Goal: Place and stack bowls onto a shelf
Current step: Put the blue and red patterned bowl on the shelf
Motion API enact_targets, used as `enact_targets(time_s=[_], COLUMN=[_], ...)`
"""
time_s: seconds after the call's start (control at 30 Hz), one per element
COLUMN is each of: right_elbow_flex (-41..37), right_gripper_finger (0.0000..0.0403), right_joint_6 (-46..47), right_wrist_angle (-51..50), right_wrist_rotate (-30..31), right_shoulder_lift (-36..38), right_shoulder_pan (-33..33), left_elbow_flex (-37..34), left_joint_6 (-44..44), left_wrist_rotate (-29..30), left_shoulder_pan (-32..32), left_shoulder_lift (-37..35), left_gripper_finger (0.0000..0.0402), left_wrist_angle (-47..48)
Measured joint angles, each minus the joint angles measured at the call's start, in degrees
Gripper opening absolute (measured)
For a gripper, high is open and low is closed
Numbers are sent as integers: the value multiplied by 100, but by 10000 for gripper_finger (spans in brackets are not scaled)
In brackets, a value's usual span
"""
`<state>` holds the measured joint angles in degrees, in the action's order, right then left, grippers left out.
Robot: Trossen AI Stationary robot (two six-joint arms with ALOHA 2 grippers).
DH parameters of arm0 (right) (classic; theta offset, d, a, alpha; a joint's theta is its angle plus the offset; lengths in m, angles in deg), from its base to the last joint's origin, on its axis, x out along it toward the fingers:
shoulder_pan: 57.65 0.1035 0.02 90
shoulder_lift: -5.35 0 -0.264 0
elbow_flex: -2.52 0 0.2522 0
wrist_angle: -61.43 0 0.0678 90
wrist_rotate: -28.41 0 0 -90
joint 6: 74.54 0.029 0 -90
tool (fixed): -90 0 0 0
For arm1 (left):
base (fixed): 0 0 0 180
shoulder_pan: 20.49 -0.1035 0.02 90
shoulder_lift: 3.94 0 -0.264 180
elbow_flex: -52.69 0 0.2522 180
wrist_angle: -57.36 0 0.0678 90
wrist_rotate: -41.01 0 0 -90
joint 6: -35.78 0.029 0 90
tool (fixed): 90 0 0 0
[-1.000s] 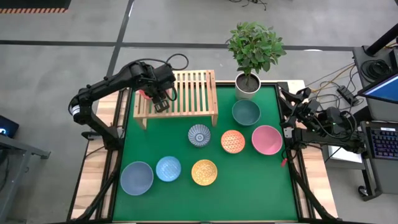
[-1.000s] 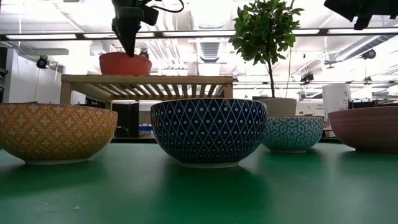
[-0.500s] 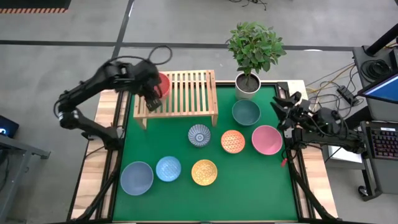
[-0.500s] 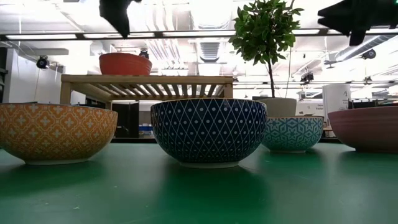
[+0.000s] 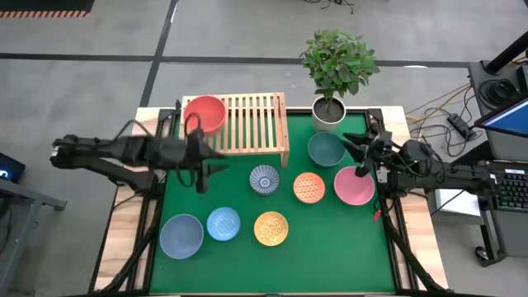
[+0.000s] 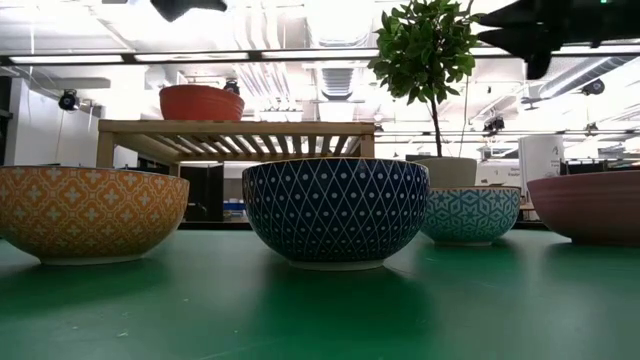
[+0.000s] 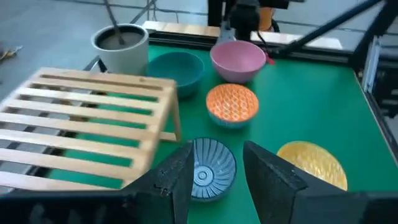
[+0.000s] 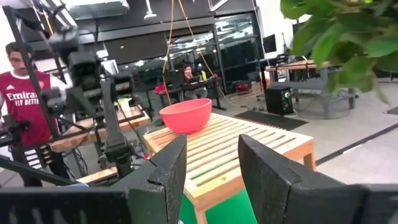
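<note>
Red bowl (image 5: 204, 113) sits on the shelf (image 5: 252, 124) at its upper-left corner; the other seven bowls are on the mat below. Left gripper (image 5: 200, 162), jaws apart and empty, hangs lower left of the shelf near the dark blue bowl (image 5: 264, 179). Right gripper (image 5: 360, 153), also parted and empty, hovers between teal (image 5: 326, 148) and pink (image 5: 354, 185). Main risk, I'd guess: a gripper nudging a neighbouring bowl, since they're packed close.

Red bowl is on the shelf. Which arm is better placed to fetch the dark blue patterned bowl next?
Left, probably. The left gripper hangs open just beside the dark blue bowl, which shows between its fingers in the wrist view. The right gripper is over by the pink bowl.
</note>
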<state>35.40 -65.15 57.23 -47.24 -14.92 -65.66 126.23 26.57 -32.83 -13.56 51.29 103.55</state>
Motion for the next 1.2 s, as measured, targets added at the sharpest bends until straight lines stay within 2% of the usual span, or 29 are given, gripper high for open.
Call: enact_targets(time_s=[0.1, 0.23, 0.47, 0.7, 0.9, 1.03, 1.2], right_elbow_flex=[99, 485, 1266, 2056, 2875, 3355, 4133], right_gripper_finger=[134, 134, 134, 134, 134, 134, 134], right_joint_6=[9, 56, 142, 47, -142, -305, -447], right_wrist_angle=[344, 326, 323, 235, 15, -214, -1316], right_wrist_rotate=[0, 0, -455, -507, -483, -485, -137], right_shoulder_lift=[-448, -948, -1939, -3173, -4082, -4550, -5183], right_shoulder_pan=[0, 0, 45, 399, 654, 916, 1194], left_elbow_flex=[-700, -1571, -2703, -3516, -3658, -3606, -3722], left_joint_6=[-150, -165, 502, 718, 575, 195, 144], left_wrist_rotate=[342, 640, 652, 541, 537, 219, 82], left_shoulder_pan=[385, 673, 717, 717, 723, 757, 806], left_shoulder_lift=[-265, -626, -1378, -1991, -2456, -2795, -3091], left_gripper_finger=[113, 105, 92, 84, 84, 84, 84], left_wrist_angle=[-348, -1034, -2776, -4212, -4335, -3832, -3832])
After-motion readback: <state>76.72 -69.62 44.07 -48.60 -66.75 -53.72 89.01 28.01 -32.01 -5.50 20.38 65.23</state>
